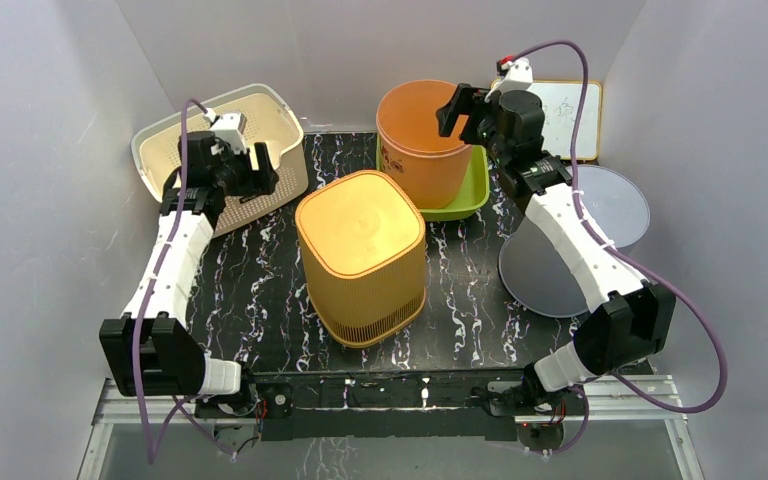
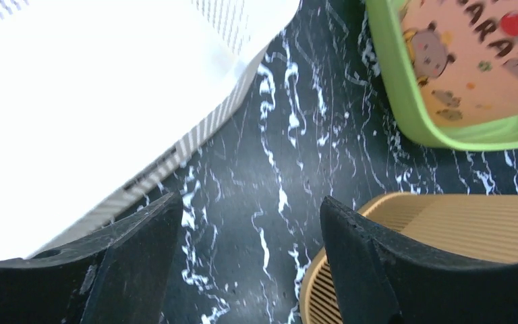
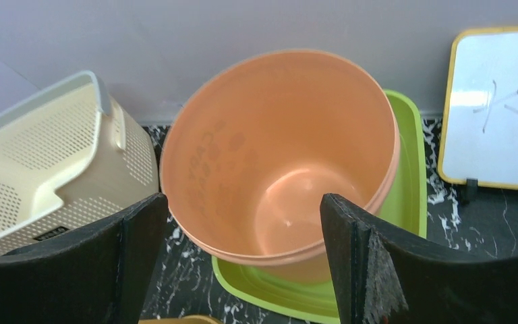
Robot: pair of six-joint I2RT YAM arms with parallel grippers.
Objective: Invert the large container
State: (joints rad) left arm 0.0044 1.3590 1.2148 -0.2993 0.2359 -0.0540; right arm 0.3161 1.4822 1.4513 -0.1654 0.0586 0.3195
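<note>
"ARA" on orange bucket [image 2: 472, 61]

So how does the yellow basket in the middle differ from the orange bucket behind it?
The yellow basket is squarish with slatted sides; the orange bucket is round and smooth-walled. The basket shows a closed face on top, apparently upside down; the bucket stands mouth up, empty. The basket sits on the table; the bucket in a green tray. Both look plastic.

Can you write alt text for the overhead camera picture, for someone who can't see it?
A tall yellow slatted container stands closed face up in the middle of a black marbled table. The robot's left gripper hangs open by a cream basket, the right gripper open over an orange bucket in a green tray.
</note>
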